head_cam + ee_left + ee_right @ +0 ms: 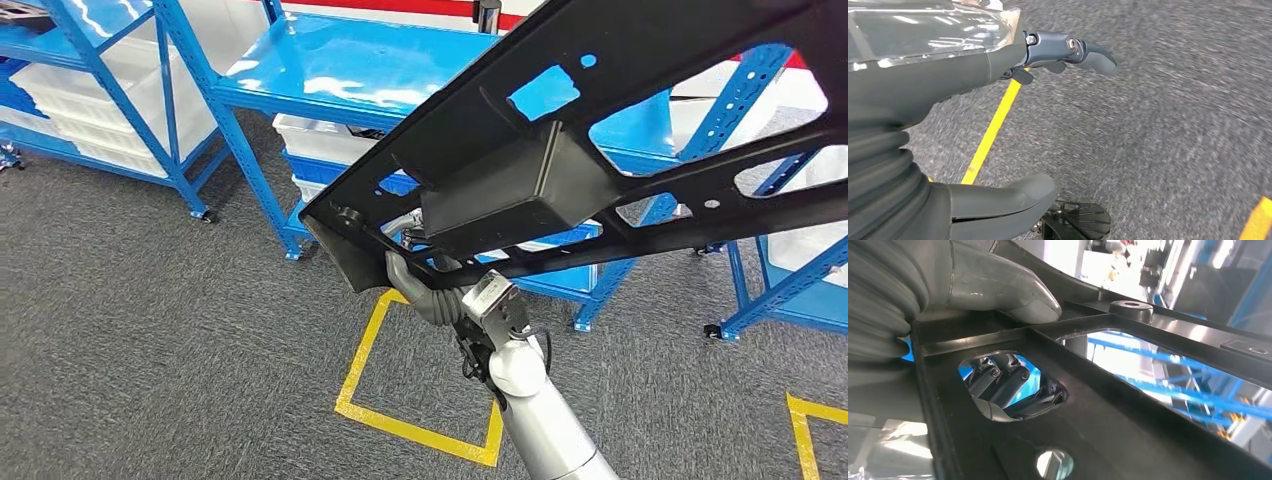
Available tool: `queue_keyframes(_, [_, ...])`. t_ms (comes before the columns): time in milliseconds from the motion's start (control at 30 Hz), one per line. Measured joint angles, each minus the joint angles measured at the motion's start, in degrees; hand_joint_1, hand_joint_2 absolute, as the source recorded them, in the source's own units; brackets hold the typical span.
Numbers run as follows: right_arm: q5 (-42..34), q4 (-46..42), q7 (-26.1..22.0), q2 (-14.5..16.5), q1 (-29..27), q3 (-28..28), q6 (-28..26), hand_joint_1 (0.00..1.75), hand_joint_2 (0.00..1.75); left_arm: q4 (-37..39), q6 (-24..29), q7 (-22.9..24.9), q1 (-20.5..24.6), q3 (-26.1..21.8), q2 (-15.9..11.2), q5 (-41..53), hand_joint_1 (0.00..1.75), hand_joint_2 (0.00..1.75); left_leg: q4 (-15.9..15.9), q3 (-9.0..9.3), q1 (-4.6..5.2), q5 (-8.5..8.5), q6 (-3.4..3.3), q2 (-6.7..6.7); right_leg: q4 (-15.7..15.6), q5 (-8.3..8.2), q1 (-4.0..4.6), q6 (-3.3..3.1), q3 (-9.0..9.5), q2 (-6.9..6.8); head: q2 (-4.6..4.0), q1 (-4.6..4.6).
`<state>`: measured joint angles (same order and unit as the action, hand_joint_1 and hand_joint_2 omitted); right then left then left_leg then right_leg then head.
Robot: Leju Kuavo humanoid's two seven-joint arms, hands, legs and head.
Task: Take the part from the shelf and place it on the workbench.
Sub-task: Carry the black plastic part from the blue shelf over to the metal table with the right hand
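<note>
Black part point(560, 150) in right robot hand point(973, 287)

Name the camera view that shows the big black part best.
The head view: the black part stretches across it, cut-outs and raised box visible, the right hand gripping its lower end. The right wrist view shows a close patch of its frame under the thumb. The left wrist view shows the left hand over carpet.

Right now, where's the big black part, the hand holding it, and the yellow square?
part point(520, 190), head view, boxy middle
right hand point(425, 290), head view, grey fingers under the part
yellow square point(365, 345), head view, left tape line
</note>
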<state>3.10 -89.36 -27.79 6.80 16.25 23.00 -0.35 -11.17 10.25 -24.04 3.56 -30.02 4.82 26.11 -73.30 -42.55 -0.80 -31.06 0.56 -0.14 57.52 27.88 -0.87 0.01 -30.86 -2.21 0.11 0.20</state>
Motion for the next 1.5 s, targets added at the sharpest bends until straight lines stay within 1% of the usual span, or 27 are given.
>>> queue_keyframes(33, [0.04, -0.05, -0.02, -0.01, -0.10, -0.01, 0.05, 1.75, 1.75, 0.00, -0.04, 0.10, 0.01, 0.01, -0.01, 0.13, 0.00, 1.75, 2.58, 1.46, 0.02, 1.56, -0.21, 0.20, 0.00, 0.02, 0.08, -0.01, 0.03, -0.47, 0.00, 0.00])
queue_keyframes(100, [0.13, -0.37, -0.11, -0.03, -0.16, -0.01, 0.14, 1.75, 1.75, -0.03, -0.12, 0.31, 0.18, 0.01, -0.05, 0.31, 0.00, 1.75, 10.58, 5.85, 0.37, 4.61, -0.87, 1.69, -0.02, 0.09, 0.36, 0.02, 0.08, -1.22, 0.00, 0.01])
queue_keyframes(167, [0.28, -0.79, -0.28, -0.07, -0.25, -0.03, 0.25, 1.75, 1.75, -0.06, -0.19, 0.42, 0.45, 0.01, -0.05, 0.40, 0.00, 1.75, 14.97, 8.03, 0.92, 5.57, -1.47, 2.78, -0.04, 0.16, 0.72, 0.15, 0.01, -1.91, 0.00, 0.07])
queue_keyframes(267, [0.72, -1.20, -0.66, -0.10, -0.70, -0.03, 0.49, 1.75, 1.75, -0.07, -0.48, 0.55, 0.57, 0.03, -0.05, 0.60, 0.00, 1.75, 15.79, 8.15, 1.08, 5.85, -2.19, 1.64, -0.12, 0.35, 0.95, 0.76, 0.07, -2.78, 0.00, 0.14])
queue_keyframes(300, [0.83, -1.35, -0.80, -0.12, -0.81, -0.02, 0.53, 1.75, 1.75, -0.07, -0.59, 0.59, 0.62, 0.03, -0.03, 0.67, 0.00, 1.75, 16.19, 8.35, 0.92, 6.15, -2.57, 1.20, 0.71, 0.95, 0.95, 0.90, -0.22, -2.12, 0.00, 0.18])
queue_keyframes(367, [0.98, -1.57, -1.04, -0.27, -0.99, -0.08, 0.55, 1.75, 1.75, -0.08, -0.79, 0.68, 0.85, 0.02, 0.02, 0.82, 0.00, 1.75, 16.80, 8.59, 0.57, 6.70, -3.19, 0.27, 5.86, 3.60, 0.86, 0.69, -2.52, 0.16, 0.00, 0.38])
queue_keyframes(433, [1.11, -1.60, -1.13, -0.51, -1.34, -0.14, 0.64, 1.75, 1.75, -0.09, -0.90, 0.74, 1.09, 0.02, 0.04, 0.87, 0.00, 1.75, 16.84, 8.36, 0.61, 6.88, -3.41, -0.90, 13.77, 6.72, 0.70, 0.44, -6.20, 1.64, 0.00, 0.51])
queue_keyframes(467, [1.20, -1.57, -1.15, -0.62, -1.53, -0.16, 0.81, 1.75, 1.75, -0.09, -0.89, 0.74, 1.12, 0.03, 0.06, 0.90, 0.00, 1.75, 16.82, 8.27, 0.61, 6.94, -3.40, -1.51, 16.24, 7.40, 0.63, 0.62, -7.45, 1.80, 0.00, 0.51])
queue_keyframes(500, [1.33, -1.55, -1.20, -0.69, -1.62, -0.16, 1.09, 1.75, 1.75, -0.09, -0.82, 0.73, 1.10, 0.03, 0.08, 0.89, 0.00, 1.75, 16.78, 8.23, 0.59, 7.00, -3.34, -2.14, 16.46, 7.09, 0.53, 1.05, -7.62, 1.88, 0.00, 0.51])
queue_keyframes(533, [1.46, -1.51, -1.29, -0.72, -1.58, -0.15, 1.43, 1.75, 1.75, -0.09, -0.72, 0.68, 1.08, 0.02, 0.10, 0.83, 0.00, 1.75, 16.72, 8.23, 0.56, 7.05, -3.25, -2.77, 14.32, 5.88, 0.37, 1.64, -6.65, 1.99, 0.00, 0.51])
queue_keyframes(600, [1.71, -1.30, -1.56, -0.72, -1.09, -0.05, 2.19, 1.75, 1.75, -0.09, -0.36, 0.57, 1.05, -0.05, 0.10, 0.43, 0.00, 1.75, 16.36, 8.08, 0.57, 7.07, -2.85, -4.01, 6.13, 2.51, -0.24, 2.78, -2.79, 3.35, 0.00, 0.53])
queue_keyframes(633, [1.77, -1.08, -1.72, -0.63, -0.69, 0.08, 2.54, 1.75, 1.75, -0.09, -0.20, 0.57, 1.02, -0.17, 0.07, 0.14, 0.00, 1.75, 16.06, 7.83, 0.62, 7.03, -2.55, -4.55, 2.89, 1.30, -0.46, 2.90, -1.30, 4.04, 0.00, 0.53])
queue_keyframes(700, [1.75, -0.31, -2.05, -0.31, 0.10, 0.40, 3.22, 1.75, 1.75, -0.08, 0.13, 0.99, 0.80, -0.60, -0.07, -0.32, 0.00, 1.75, 15.72, 7.19, 0.68, 7.14, -1.80, -5.30, 0.53, 0.44, -0.48, 2.33, -0.35, 4.74, 0.00, 0.51])
queue_keyframes(767, [1.44, 0.74, -2.23, 0.36, 1.15, 0.82, 3.97, 1.75, 1.75, -0.07, 0.63, 2.00, 0.40, -1.13, -0.19, -0.71, 0.00, 1.75, 15.72, 6.76, 0.41, 7.27, -1.20, -5.70, 0.50, 0.03, -0.36, 1.44, -0.43, 3.88, 0.00, 0.50])
queue_keyframes(833, [0.86, 1.88, -2.23, 1.31, 2.83, 1.40, 4.68, 1.75, 1.75, -0.07, 1.38, 2.94, 0.21, -1.60, -0.17, -1.00, 0.00, 1.75, 13.58, 5.58, 0.20, 5.82, -0.69, -4.08, 0.34, -0.27, -0.55, 0.62, -0.46, 3.03, 0.00, 0.27])
queue_keyframes(933, [0.02, 3.68, -2.12, 2.46, 4.93, 1.99, 5.27, 1.75, 1.75, -0.07, 2.26, 3.44, 0.41, -2.35, 0.05, -1.28, 0.00, 1.75, 2.65, 0.39, -0.06, 0.65, 0.21, -0.55, 0.28, -0.25, -0.29, -0.09, -0.50, 1.29, 0.00, -0.09])
queue_keyframes(967, [-0.19, 4.37, -1.99, 2.68, 5.36, 2.14, 5.44, 1.75, 1.75, -0.07, 2.48, 3.45, 0.41, -2.56, 0.10, -1.47, 0.00, 1.75, -0.32, -1.04, -0.14, -0.27, 0.38, -0.19, 0.29, -0.21, -0.14, -0.14, -0.51, 0.62, 0.00, -0.09])
queue_keyframes(1000, [-0.39, 5.03, -1.85, 2.88, 5.75, 2.32, 5.62, 1.75, 1.75, -0.07, 2.70, 3.45, 0.37, -2.78, 0.15, -1.74, 0.00, 1.75, -1.35, -1.52, -0.18, -0.21, 0.42, -0.06, 0.29, -0.17, -0.02, -0.19, -0.52, 0.01, 0.00, -0.09])
queue_keyframes(1033, [-0.65, 5.63, -1.72, 3.15, 6.16, 2.58, 5.86, 1.75, 1.75, -0.07, 2.98, 3.45, 0.33, -3.06, 0.17, -2.03, 0.00, 1.75, 0.12, -0.72, -0.19, 0.91, 0.32, 0.07, 0.29, -0.15, 0.08, -0.20, -0.52, -0.54, 0.00, -0.09])
queue_keyframes(1067, [-0.92, 6.10, -1.65, 3.47, 6.58, 2.86, 6.12, 1.75, 1.75, -0.07, 3.27, 3.45, 0.31, -3.38, 0.18, -2.32, 0.00, 1.75, 3.63, 1.21, -0.15, 2.65, 0.07, 0.38, 0.29, -0.12, 0.17, -0.22, -0.50, -1.00, 0.00, -0.10])
queue_keyframes(1133, [-1.37, 6.71, -1.60, 4.23, 7.49, 3.35, 6.56, 1.75, 1.75, -0.09, 3.79, 3.45, 0.41, -4.01, 0.19, -2.79, 0.00, 1.75, 11.86, 5.70, 0.29, 5.40, -0.71, 2.34, 0.28, -0.04, 0.49, -0.19, -0.48, -1.77, 0.00, -0.08])
queue_keyframes(1167, [-1.53, 7.00, -1.59, 4.54, 7.93, 3.57, 6.75, 1.75, 1.75, -0.10, 4.03, 3.45, 0.47, -4.24, 0.23, -3.00, 0.00, 1.75, 14.27, 6.98, 0.60, 5.93, -1.06, 3.09, 0.27, 0.01, 0.65, -0.13, -0.50, -2.09, 0.00, -0.08])
queue_keyframes(1200, [-1.74, 7.40, -1.56, 4.80, 8.33, 3.83, 6.95, 1.75, 1.75, -0.11, 4.30, 3.45, 0.52, -4.50, 0.27, -3.17, 0.00, 1.75, 15.32, 7.44, 0.92, 5.95, -1.31, 3.52, 0.24, 0.06, 0.77, 0.01, -0.50, -2.45, 0.00, -0.05])
queue_keyframes(1300, [-2.66, 8.80, -1.55, 5.50, 9.19, 4.70, 7.58, 1.75, 1.75, -0.10, 5.57, 3.74, 0.43, -5.49, 0.51, -3.81, 0.00, 1.75, 16.12, 7.88, 1.08, 6.37, -2.08, 2.14, 0.17, 0.38, 0.93, 0.62, -0.35, -3.16, 0.00, -0.03])
queue_keyframes(1367, [-3.14, 9.54, -1.74, 5.85, 9.70, 5.17, 7.76, 1.75, 1.75, -0.09, 6.42, 4.03, 0.41, -6.01, 0.79, -4.04, 0.00, 1.75, 17.13, 8.58, 0.71, 7.04, -2.81, 1.15, 3.16, 2.09, 0.92, 0.67, -1.57, -1.31, 0.00, 0.05])
queue_keyframes(1433, [-3.38, 10.31, -1.89, 5.78, 9.99, 5.46, 7.80, 1.75, 1.75, -0.09, 6.79, 4.14, 0.46, -6.44, 1.02, -4.08, 0.00, 1.75, 17.41, 8.60, 0.54, 7.30, -3.14, -0.05, 10.54, 5.13, 0.71, 0.30, -5.00, 1.05, 0.00, 0.15])
queue_keyframes(1500, [-3.57, 11.10, -1.96, 5.56, 9.95, 5.65, 7.80, 1.75, 1.75, -0.09, 7.04, 4.19, 0.43, -6.76, 1.26, -4.08, 0.00, 1.75, 17.36, 8.56, 0.53, 7.31, -3.15, -1.54, 16.35, 6.69, 0.57, 0.55, -8.09, 1.77, 0.00, 0.18])
